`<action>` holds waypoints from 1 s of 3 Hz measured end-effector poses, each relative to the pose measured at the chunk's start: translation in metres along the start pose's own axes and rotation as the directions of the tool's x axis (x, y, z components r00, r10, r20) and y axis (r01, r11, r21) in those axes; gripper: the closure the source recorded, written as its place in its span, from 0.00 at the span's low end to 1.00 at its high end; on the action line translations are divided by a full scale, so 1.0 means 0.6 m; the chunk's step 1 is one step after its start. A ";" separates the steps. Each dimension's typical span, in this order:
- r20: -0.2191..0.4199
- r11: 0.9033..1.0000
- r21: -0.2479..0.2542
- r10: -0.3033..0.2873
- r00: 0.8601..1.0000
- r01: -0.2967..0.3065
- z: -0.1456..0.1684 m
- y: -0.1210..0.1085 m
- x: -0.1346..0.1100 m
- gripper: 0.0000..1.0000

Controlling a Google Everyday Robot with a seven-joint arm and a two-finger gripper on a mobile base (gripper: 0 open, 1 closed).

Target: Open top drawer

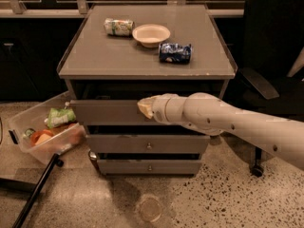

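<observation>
The top drawer [104, 112] is a wide grey drawer, pulled partly out from the grey cabinet [147, 56]; a dark gap shows above its front panel. My gripper [144, 107] is at the centre of that front panel, where its knob is hidden behind it. The white arm [228, 122] reaches in from the right and covers the panel's right half. Two lower drawers, the middle [148, 144] and the bottom [149, 166], are shut with small round knobs showing.
On the cabinet top lie a green-white can [118, 26], a white bowl [151, 34] and a blue bag [175, 52]. A clear plastic bin [45, 132] with snacks stands on the floor at the left. A black office chair [270, 70] stands at the right.
</observation>
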State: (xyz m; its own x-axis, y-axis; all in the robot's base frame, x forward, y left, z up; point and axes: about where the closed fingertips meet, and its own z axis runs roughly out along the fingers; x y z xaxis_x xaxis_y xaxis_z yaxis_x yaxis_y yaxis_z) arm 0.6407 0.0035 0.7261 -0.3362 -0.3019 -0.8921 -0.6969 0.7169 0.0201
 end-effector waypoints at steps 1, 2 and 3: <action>0.096 0.998 0.042 0.038 0.995 -0.042 0.047 -0.033 -0.009 1.00; 0.180 0.990 0.095 0.083 0.980 -0.101 0.093 -0.068 -0.012 1.00; 0.216 0.979 0.136 0.123 0.969 -0.154 0.131 -0.096 -0.021 1.00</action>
State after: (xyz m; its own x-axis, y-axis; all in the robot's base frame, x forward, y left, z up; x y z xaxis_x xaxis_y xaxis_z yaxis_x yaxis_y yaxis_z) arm 0.7348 0.0156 0.7005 -0.2745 -0.0685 -0.9592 -0.5442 0.8334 0.0962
